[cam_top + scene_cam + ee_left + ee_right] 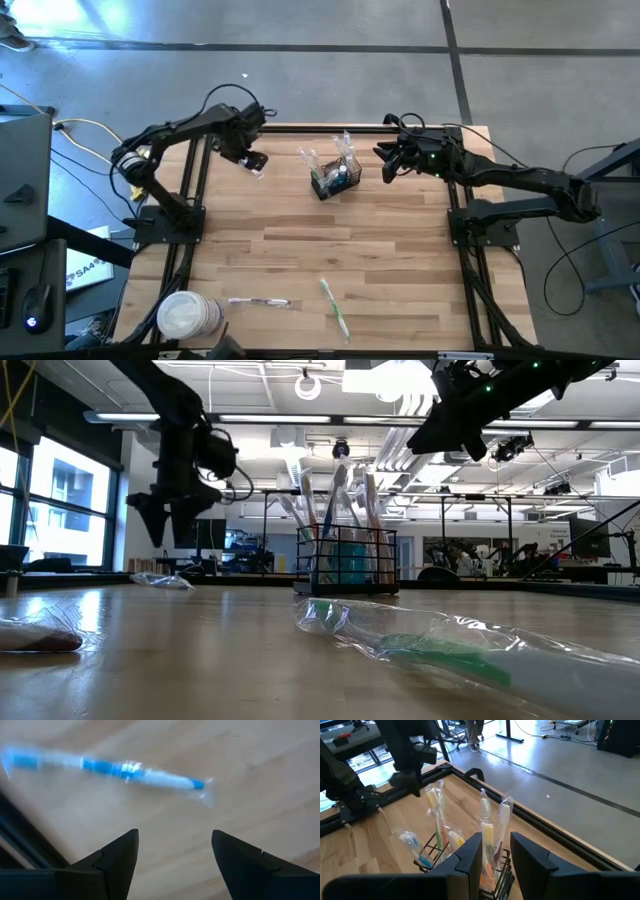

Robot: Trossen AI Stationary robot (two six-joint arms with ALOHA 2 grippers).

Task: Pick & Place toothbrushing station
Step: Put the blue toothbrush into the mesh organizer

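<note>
From above, you have the toothbrushing station [333,180] standing near the far edge of the wooden surface [400,260], wrapped toothbrushes upright in it. Your left gripper [254,161] hangs to the left of the station, fingers spread wide and empty; your right gripper [385,165] sits just right of the station. Nearer you than the station lie a white tub [188,316], a wrapped brush [259,302] and a green toothbrush [335,307]. At surface level, the station [345,562] stands upright. Your left wrist camera shows a wrapped blue toothbrush [107,769] lying beyond the spread fingers [118,860]. Your right wrist camera shows narrow-set fingers [470,857] holding nothing, right before the station [465,865].
</note>
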